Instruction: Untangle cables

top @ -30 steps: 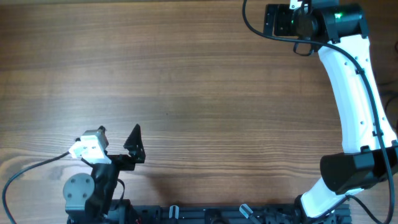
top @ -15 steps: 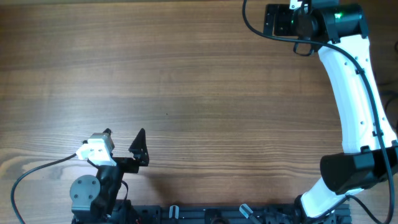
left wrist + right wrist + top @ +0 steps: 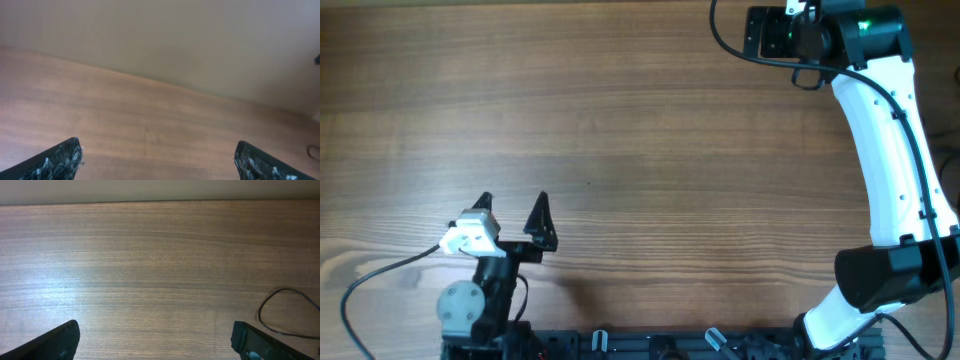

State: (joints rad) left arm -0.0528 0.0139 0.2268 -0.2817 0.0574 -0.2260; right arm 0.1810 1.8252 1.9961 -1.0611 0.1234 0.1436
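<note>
Now the black two-finger right gripper hangs over the brown wooden table. Its fingers are wide apart and nothing is between them. Out from it, in its own wrist view, a thin black cord lies on the wood at about 3 o'clock, just past the finger tip on that side. The cord bends in a loop. The loop is short, at about 3 o'clock, and runs off the edge of the picture, so I cannot see its end or any plug. No knot shows.

The black two-finger left gripper sits at 7 o'clock in the view from above. Its fingers are wide apart too, and it holds nothing. I think the right arm is the nearer one, since its camera sees the cord. It would need to turn or slide toward 3 o'clock to get the cord between its fingers.

The view from above shows both arms but only bits of black cord on the wood at the right edge, and a black wire along each arm. The left wrist view shows a tiny dark curl at its 4 o'clock edge, too small to tell.
</note>
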